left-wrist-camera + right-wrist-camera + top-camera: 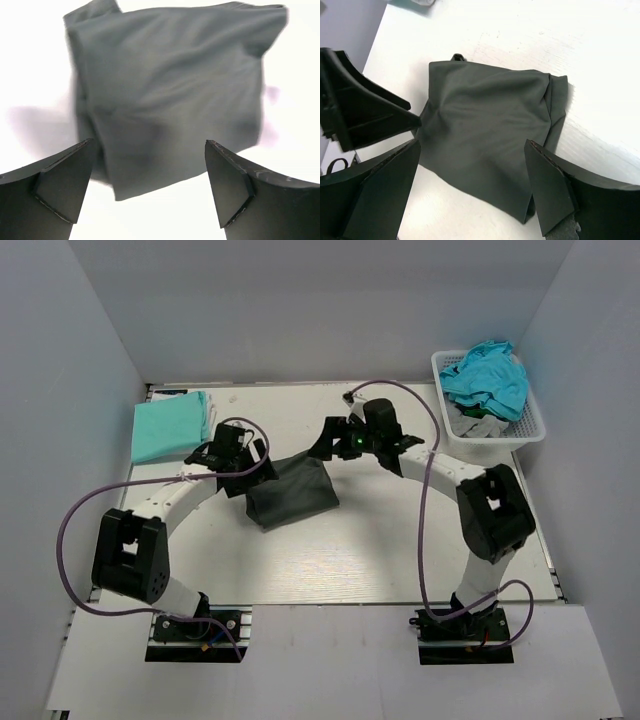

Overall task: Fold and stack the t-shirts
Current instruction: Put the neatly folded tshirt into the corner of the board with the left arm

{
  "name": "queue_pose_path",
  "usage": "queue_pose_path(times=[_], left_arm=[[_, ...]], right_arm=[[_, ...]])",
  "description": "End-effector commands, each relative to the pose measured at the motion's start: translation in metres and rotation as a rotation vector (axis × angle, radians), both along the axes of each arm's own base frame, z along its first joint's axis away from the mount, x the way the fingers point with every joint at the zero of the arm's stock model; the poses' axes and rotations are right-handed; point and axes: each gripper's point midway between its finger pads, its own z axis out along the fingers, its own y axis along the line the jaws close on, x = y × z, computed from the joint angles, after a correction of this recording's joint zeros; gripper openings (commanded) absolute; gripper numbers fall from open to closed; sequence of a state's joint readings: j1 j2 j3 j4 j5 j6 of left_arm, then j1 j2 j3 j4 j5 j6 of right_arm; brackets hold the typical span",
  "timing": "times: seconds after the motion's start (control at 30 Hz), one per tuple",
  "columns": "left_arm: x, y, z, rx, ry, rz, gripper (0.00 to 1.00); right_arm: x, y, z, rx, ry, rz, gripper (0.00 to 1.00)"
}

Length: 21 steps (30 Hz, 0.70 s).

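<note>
A dark charcoal-grey t-shirt [292,495] lies folded into a rough square at the table's middle; it also shows in the left wrist view [170,95] and the right wrist view [485,140]. My left gripper [247,462] is open and empty above the shirt's left edge. My right gripper [335,440] is open and empty above its far right corner. A mint-green t-shirt [170,425] lies folded at the far left. Teal [487,377] and grey [478,423] shirts are heaped in the basket.
A white lattice basket [530,425] stands at the far right corner. White walls enclose the table on three sides. Both arms' cables loop over the table beside the shirt.
</note>
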<state>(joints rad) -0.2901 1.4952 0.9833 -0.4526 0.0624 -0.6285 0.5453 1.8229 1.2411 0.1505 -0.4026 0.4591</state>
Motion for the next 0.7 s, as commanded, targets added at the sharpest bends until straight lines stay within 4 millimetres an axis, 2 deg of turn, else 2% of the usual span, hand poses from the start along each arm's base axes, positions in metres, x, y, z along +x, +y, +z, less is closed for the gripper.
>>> queue_pose_path(times=[0.0, 0.07, 0.1, 0.13, 0.2, 0.3, 0.47, 0.53, 0.63, 0.67], left_arm=[[-0.025, 0.020, -0.015, 0.073, 0.104, 0.089, 1.00], [-0.026, 0.023, -0.018, 0.081, 0.111, 0.109, 1.00], [-0.028, 0.024, -0.025, 0.085, 0.123, 0.109, 1.00], [-0.025, 0.023, -0.029, 0.086, 0.124, 0.109, 1.00], [-0.028, 0.022, -0.042, 0.086, 0.150, 0.102, 1.00], [-0.028, 0.021, -0.062, 0.099, 0.204, 0.111, 0.97], [-0.019, 0.005, -0.074, 0.057, 0.214, 0.064, 0.91], [-0.011, 0.003, -0.070, 0.047, 0.185, 0.064, 0.88], [-0.009, -0.009, -0.074, 0.032, 0.177, 0.025, 0.78], [-0.009, -0.009, -0.081, 0.036, 0.190, 0.025, 0.75]], right_arm=[[-0.006, -0.012, 0.007, -0.037, -0.047, -0.026, 0.90], [-0.010, -0.023, 0.012, -0.045, -0.061, -0.051, 0.90], [-0.014, -0.025, 0.010, -0.053, -0.059, -0.050, 0.90], [-0.018, -0.028, 0.020, -0.047, -0.080, -0.060, 0.90], [-0.022, -0.034, 0.018, -0.063, -0.079, -0.064, 0.90], [-0.025, -0.044, 0.032, -0.074, -0.131, -0.089, 0.90], [-0.026, -0.055, 0.026, -0.118, -0.132, -0.118, 0.90], [-0.028, -0.054, 0.022, -0.120, -0.129, -0.108, 0.90], [-0.031, -0.055, 0.019, -0.121, -0.118, -0.102, 0.90], [-0.031, -0.055, 0.019, -0.122, -0.119, -0.104, 0.90]])
